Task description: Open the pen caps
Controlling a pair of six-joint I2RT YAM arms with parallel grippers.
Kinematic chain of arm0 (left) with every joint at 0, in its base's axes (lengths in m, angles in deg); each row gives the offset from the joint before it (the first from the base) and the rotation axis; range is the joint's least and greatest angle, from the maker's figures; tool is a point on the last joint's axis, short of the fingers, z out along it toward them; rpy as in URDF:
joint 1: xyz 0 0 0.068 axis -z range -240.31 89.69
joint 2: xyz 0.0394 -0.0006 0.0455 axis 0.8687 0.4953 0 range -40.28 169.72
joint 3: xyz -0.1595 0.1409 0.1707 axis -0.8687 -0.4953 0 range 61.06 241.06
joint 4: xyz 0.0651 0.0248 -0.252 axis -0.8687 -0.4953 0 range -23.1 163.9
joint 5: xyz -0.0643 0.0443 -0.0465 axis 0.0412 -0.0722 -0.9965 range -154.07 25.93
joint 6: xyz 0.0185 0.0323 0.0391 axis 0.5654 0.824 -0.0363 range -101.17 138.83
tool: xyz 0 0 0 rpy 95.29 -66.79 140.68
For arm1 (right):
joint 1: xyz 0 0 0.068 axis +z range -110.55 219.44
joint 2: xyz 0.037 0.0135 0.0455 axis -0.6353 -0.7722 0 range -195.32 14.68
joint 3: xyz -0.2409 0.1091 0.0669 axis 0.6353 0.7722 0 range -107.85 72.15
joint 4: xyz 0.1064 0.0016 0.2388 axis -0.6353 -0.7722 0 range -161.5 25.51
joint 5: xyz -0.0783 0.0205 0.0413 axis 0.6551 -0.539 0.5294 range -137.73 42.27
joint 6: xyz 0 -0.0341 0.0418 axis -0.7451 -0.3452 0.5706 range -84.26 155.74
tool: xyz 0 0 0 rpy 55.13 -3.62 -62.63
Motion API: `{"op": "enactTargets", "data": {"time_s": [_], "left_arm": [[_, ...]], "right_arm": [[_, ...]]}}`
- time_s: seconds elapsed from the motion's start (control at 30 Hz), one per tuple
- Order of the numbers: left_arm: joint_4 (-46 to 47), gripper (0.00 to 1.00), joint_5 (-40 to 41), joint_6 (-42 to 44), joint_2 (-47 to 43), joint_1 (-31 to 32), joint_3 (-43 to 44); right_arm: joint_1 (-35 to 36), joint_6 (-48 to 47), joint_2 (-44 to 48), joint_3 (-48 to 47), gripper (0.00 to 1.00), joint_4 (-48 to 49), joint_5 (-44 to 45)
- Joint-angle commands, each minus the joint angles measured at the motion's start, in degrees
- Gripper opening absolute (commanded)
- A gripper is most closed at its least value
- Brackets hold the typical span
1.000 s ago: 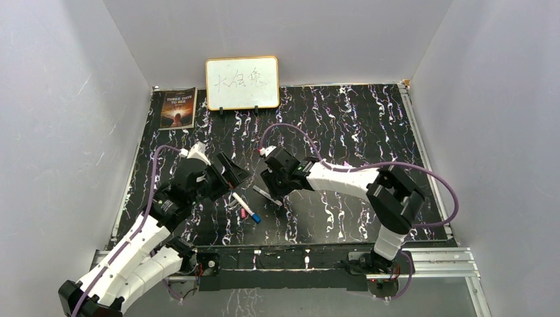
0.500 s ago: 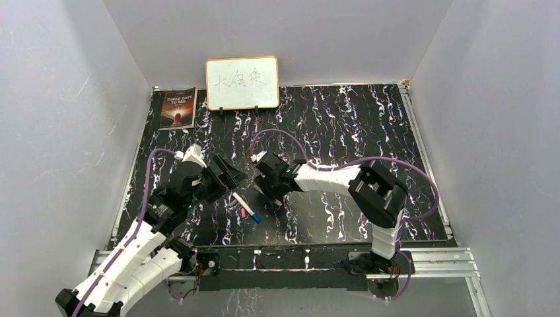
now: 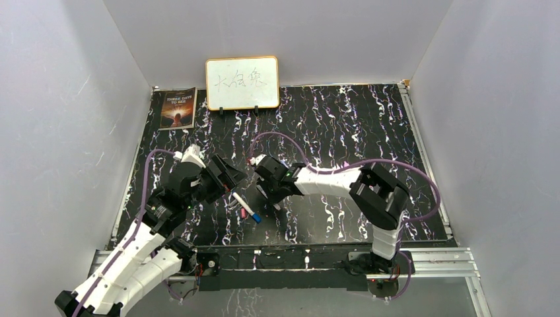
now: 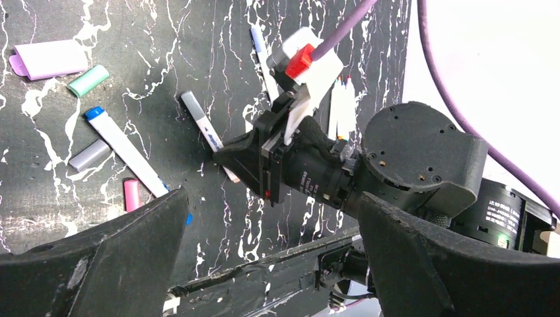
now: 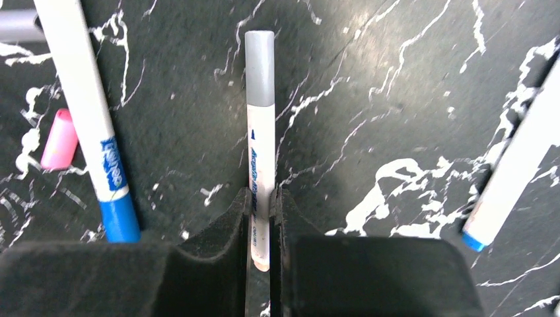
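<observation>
My right gripper (image 5: 261,198) is shut on the lower barrel of a white pen (image 5: 260,145) with a grey cap (image 5: 259,66), which lies on the black marbled table. The left wrist view shows the same gripper (image 4: 244,158) and pen (image 4: 201,122). My left gripper (image 4: 271,201) is open and empty, held above the table to the left (image 3: 231,177). A white pen with a blue end (image 5: 92,119) and a loose pink cap (image 5: 59,139) lie left of the held pen. A teal cap (image 4: 88,80) and a grey cap (image 4: 89,155) lie loose further left.
A lilac block (image 4: 49,58) lies by the teal cap. More white pens lie beyond the right gripper (image 4: 261,53) and to its right (image 5: 515,165). A whiteboard (image 3: 242,82) and a book (image 3: 178,107) stand at the back. The table's front rail (image 3: 297,254) is close.
My right gripper has moved left and down onto the grey-capped pen and shut on it. My left arm has shifted slightly, its gripper still open.
</observation>
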Motion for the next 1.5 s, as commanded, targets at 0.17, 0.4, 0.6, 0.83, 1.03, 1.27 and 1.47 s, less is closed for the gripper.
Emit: {"op": "enactTargets", "data": {"time_s": [0.17, 0.4, 0.6, 0.83, 1.03, 1.27, 1.47], "left_arm": [[6.25, 0.99, -3.19, -1.7, 2.41, 0.03, 0.11], [17.82, 0.98, -7.85, -6.04, 6.4, 0.02, -4.09], [24.2, 0.98, -7.97, -8.22, 8.68, 0.08, -6.09], [26.88, 0.9, -7.82, -9.18, 10.04, 0.08, -7.14], [27.0, 0.65, -8.18, -8.57, 10.61, 0.12, -6.92], [25.85, 0.44, -8.44, -7.47, 11.81, 0.1, -5.94], [24.92, 0.15, -9.38, -6.37, 13.65, 0.13, -4.79]], "right_arm": [[-3.38, 7.47, 16.15, 3.53, 0.0, 0.81, -8.49], [-3.52, 13.56, 25.71, 6.32, 0.0, 5.31, -15.65], [-3.52, 17.98, 28.41, 8.05, 0.0, 10.2, -21.4], [-3.5, 19.05, 28.52, 8.27, 0.0, 11.59, -22.47], [-3.49, 19.18, 28.21, 8.18, 0.0, 11.78, -22.11], [-3.54, 18.86, 27.82, 7.35, 0.0, 11.17, -21.33], [-3.47, 18.62, 27.55, 6.95, 0.0, 10.83, -21.17]]}}
